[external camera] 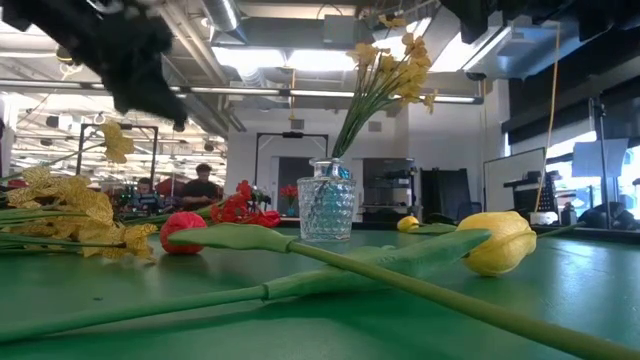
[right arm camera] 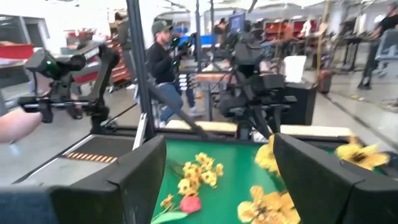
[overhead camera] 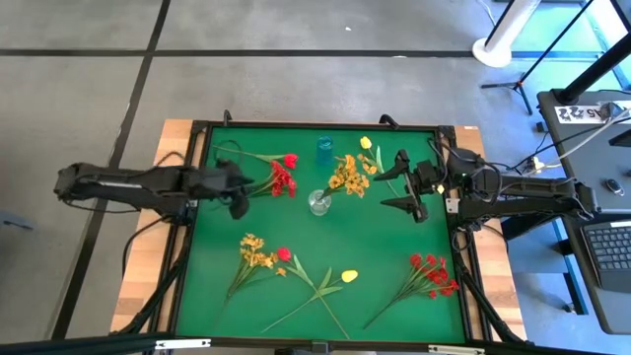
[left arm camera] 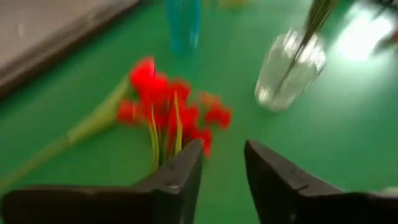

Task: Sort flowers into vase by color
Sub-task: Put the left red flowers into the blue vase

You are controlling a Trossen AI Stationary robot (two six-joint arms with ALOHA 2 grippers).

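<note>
Flowers [overhead camera: 283, 176]: two red sprigs, two yellow.

A robotics lab: more robot arms [right arm camera: 68, 81] on benches, seated people [right arm camera: 163, 59], strip lights [external camera: 225, 15].

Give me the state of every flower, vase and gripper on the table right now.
Clear vase: upright, holds yellow sprig.
Teal vase: upright, empty.
Red sprig: lying on mat, by left gripper.
Left gripper: open, empty.
Right gripper: open, empty.
Other flowers: lying flat.
</note>
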